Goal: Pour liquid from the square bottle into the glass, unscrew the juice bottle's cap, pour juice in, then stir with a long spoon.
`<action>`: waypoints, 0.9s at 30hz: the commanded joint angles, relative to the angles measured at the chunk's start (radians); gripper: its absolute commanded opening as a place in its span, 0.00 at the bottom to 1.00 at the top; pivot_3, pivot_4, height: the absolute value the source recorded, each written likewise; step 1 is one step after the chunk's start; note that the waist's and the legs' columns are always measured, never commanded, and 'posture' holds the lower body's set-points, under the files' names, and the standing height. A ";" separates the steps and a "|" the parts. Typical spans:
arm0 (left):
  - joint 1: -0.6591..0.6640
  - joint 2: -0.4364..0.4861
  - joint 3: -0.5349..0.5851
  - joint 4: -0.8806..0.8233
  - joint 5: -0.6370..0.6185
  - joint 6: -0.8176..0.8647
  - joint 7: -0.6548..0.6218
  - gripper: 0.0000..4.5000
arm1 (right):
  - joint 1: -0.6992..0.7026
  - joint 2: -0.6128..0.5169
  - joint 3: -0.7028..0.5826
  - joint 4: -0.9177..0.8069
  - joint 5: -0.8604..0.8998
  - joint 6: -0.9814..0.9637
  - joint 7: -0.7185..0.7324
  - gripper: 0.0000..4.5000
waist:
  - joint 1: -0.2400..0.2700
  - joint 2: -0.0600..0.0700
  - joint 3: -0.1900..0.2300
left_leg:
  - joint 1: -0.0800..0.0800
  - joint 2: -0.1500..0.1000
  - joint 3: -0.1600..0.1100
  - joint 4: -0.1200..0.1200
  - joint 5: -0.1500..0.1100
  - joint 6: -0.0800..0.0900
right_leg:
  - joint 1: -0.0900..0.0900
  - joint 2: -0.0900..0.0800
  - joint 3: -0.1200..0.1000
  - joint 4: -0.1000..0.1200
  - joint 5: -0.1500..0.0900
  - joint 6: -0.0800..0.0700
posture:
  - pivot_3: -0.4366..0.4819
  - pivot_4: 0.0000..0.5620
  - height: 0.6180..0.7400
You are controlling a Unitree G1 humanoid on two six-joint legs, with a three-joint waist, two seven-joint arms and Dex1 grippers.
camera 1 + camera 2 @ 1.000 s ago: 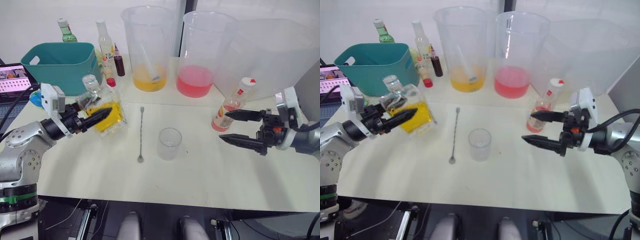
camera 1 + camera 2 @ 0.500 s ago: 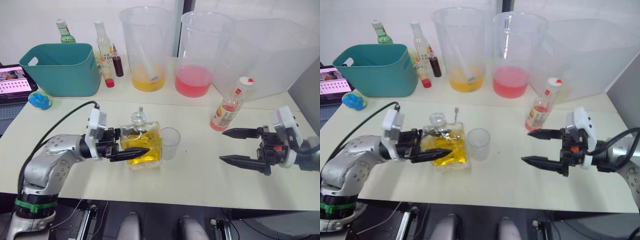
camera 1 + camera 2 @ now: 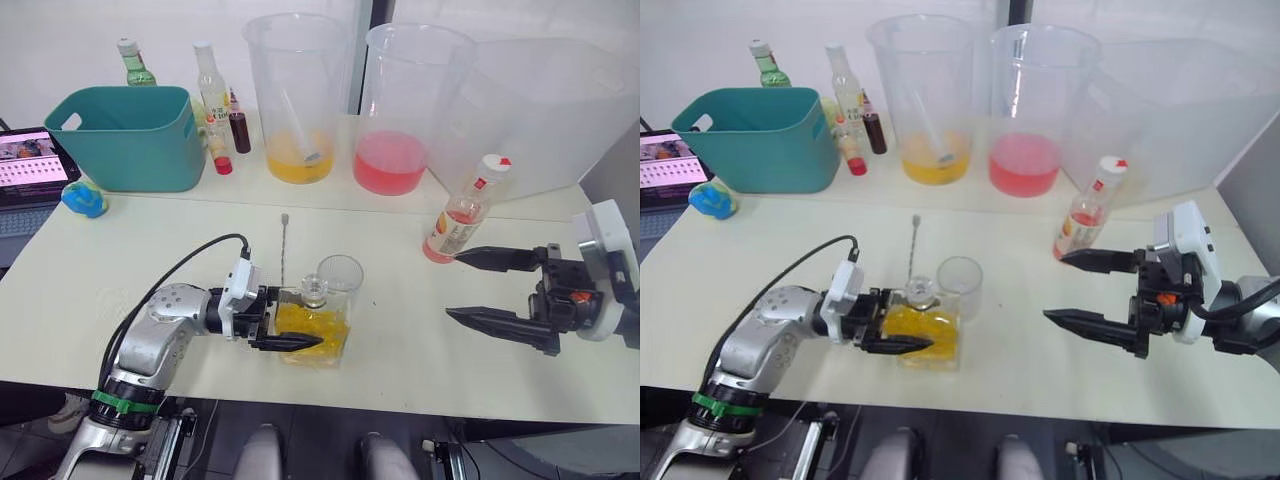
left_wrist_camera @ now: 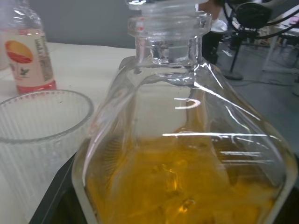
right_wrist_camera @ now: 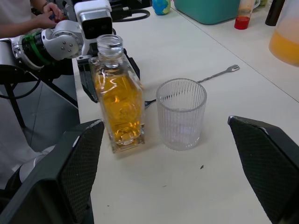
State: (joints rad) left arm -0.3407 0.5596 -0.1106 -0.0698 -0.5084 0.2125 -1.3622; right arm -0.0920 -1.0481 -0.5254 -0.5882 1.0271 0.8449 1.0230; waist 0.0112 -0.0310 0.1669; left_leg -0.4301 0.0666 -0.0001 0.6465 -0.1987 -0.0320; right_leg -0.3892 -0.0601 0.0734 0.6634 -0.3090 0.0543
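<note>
While the left gripper (image 3: 285, 331) is closed on the squat clear square bottle of yellow liquid (image 3: 314, 328), this bottle stands upright just beside the small ribbed clear glass (image 3: 340, 285). Behind the square bottle lies the thin silver long spoon (image 3: 283, 247), partly hidden. Right gripper (image 3: 478, 286) is wide open, holding nothing, near the slim juice bottle (image 3: 464, 211).

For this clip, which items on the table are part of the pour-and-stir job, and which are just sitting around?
Job items:
square bottle, held by left gripper
glass
juice bottle with its cap
long spoon
right gripper, open

Lying about:
teal bin
two large beakers
green bottle
tall clear bottle
small dark-red bottle
</note>
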 commanded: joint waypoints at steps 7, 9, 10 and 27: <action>0.021 0.033 -0.011 -0.026 0.020 -0.085 -0.070 0.99 | 0.007 -0.023 -0.020 -0.030 0.038 -0.005 0.000 1.00 | -0.002 0.000 0.000 | 0.001 0.000 0.000 0.000 0.000 0.000 | 0.001 0.000 0.000 0.000 0.000 0.000 | 0.48 0.27 0.90; 0.021 0.043 -0.004 -0.042 0.014 -0.069 -0.059 0.99 | 0.001 -0.023 -0.011 -0.026 0.036 -0.008 0.002 1.00 | -0.002 0.000 0.000 | 0.001 0.000 0.000 0.000 0.000 0.000 | 0.001 0.000 0.000 0.000 0.000 0.000 | 0.48 0.27 0.90; 0.020 0.045 0.004 -0.054 0.008 -0.064 -0.051 0.99 | -0.002 -0.023 -0.008 -0.025 0.036 -0.008 0.001 1.00 | -0.002 0.000 0.000 | 0.001 0.000 0.000 0.000 0.000 0.000 | 0.001 0.000 0.000 0.000 0.000 0.000 | 0.48 0.27 0.90; -0.004 0.092 0.019 -0.106 0.004 0.003 0.012 0.81 | 0.047 0.022 0.031 -0.078 0.025 -0.046 -0.013 1.00 | -0.001 0.000 0.000 | 0.001 0.000 0.000 0.000 0.000 0.000 | 0.001 0.000 0.000 0.000 0.000 0.000 | 0.48 0.27 0.90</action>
State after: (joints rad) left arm -0.3225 0.6433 -0.0949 -0.1604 -0.5077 0.2140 -1.3542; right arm -0.0503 -1.0264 -0.4770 -0.6444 1.0597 0.8301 1.0020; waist 0.0104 -0.0306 0.1667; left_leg -0.4291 0.0668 -0.0002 0.6471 -0.1987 -0.0320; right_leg -0.3882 -0.0600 0.0735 0.6638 -0.3090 0.0544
